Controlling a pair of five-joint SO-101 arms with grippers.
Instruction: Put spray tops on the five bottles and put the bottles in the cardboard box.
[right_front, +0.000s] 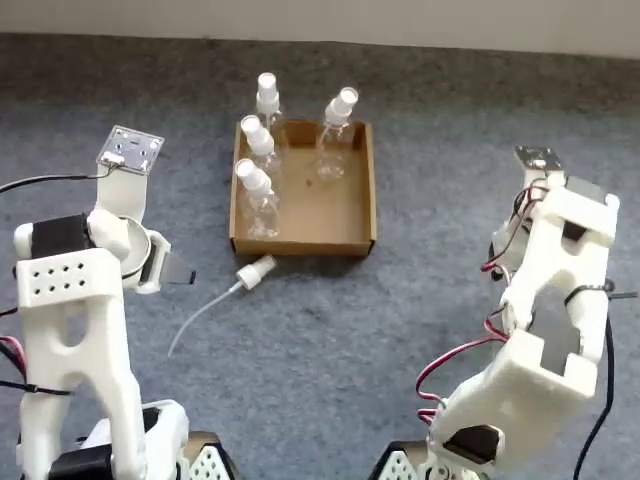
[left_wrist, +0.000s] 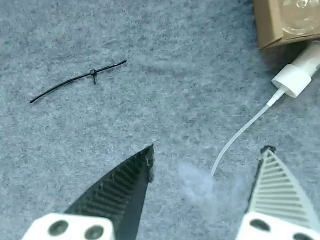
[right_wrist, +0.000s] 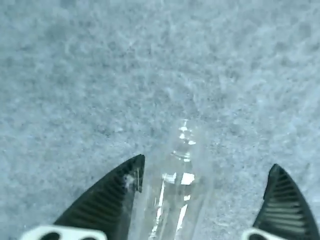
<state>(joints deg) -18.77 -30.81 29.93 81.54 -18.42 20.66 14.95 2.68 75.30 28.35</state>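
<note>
Spray top (right_front: 255, 272), the last loose one, lay on its side on the grey desk (right_front: 330, 350), just in front of the cardboard box (right_front: 357, 243). Its thin dip tube (right_front: 200, 315) curved back toward the left arm.

Nearest us, the left end effector (left_wrist: 205, 170) hung released over the tube's free end, its jaws spread wide. We judged it was lined up to take the top. The right end effector (right_wrist: 207, 162) was also released. Its jaws straddled a clear fifth bottle (right_wrist: 177, 190) that lay flat on the desk, not gripped. We judged this was the bottle waiting for that top.

Farther off, three topped bottles (right_front: 263, 210) stood upright inside the box. A fourth bottle (right_front: 268, 100) stood at the far rim; we could not tell whether it was inside or just behind.

The box wall sat just beside the spray head and left little room on that side, and the limp tube could drag. A black cable tie (left_wrist: 75, 80) lay well apart, out of the way.
</note>
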